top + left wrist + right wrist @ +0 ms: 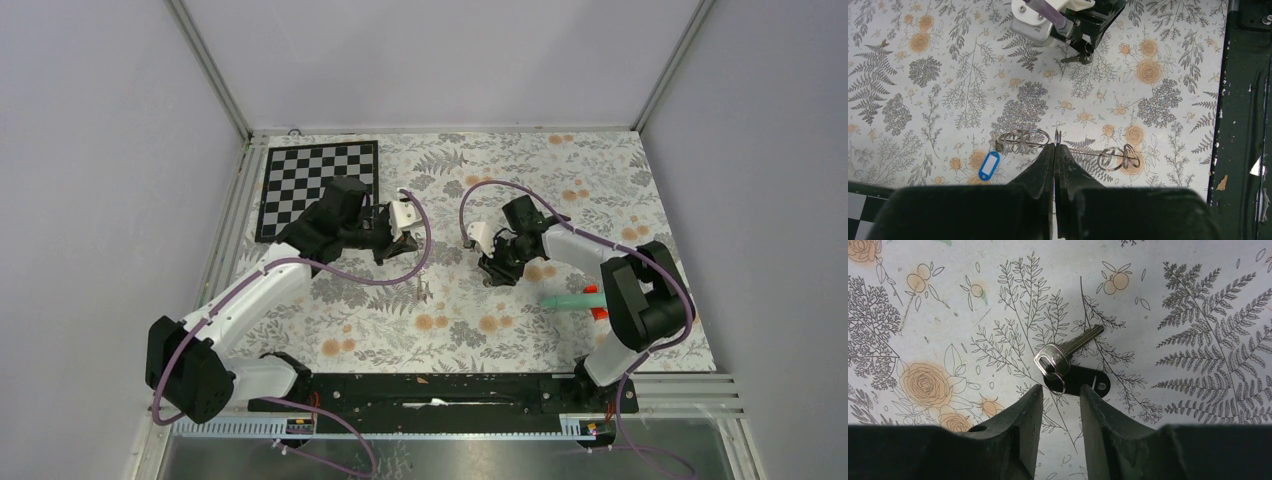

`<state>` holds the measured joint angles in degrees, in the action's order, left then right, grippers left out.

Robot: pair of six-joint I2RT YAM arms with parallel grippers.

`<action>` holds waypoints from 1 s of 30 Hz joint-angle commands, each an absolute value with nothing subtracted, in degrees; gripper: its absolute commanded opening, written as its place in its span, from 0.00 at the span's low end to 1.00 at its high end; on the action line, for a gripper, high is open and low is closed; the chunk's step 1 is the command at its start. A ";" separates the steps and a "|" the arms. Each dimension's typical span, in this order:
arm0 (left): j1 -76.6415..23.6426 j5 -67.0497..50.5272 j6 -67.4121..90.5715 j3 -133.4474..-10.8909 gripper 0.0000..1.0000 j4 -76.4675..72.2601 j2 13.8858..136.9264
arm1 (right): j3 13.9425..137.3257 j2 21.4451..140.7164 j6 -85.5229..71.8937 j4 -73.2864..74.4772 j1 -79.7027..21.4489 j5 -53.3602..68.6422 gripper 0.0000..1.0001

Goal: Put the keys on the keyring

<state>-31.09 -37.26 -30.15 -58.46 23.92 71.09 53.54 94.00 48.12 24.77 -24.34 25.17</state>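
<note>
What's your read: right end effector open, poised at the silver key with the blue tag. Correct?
Not quite. The tag on that silver key is black, not blue; the right wrist view shows it. The right end effector is open and poised at it.

nothing readable is showing in any view. the blue tag (989, 165), lying just beside the wire rings (1024, 137), is showing only a plain white centre.
</note>
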 commanded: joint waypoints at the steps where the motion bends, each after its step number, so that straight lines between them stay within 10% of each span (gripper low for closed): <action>1: -31.03 -38.30 -31.00 -58.07 0.00 21.62 68.67 | 53.88 95.45 46.71 24.32 -24.35 27.06 0.41; 14: -31.03 -38.28 -31.00 -57.66 0.00 21.62 68.64 | 53.11 97.11 45.36 23.21 -24.38 27.47 0.40; 30: -31.00 -37.85 -31.19 -57.74 0.00 21.62 68.65 | 53.58 94.37 43.83 26.02 -24.35 28.73 0.16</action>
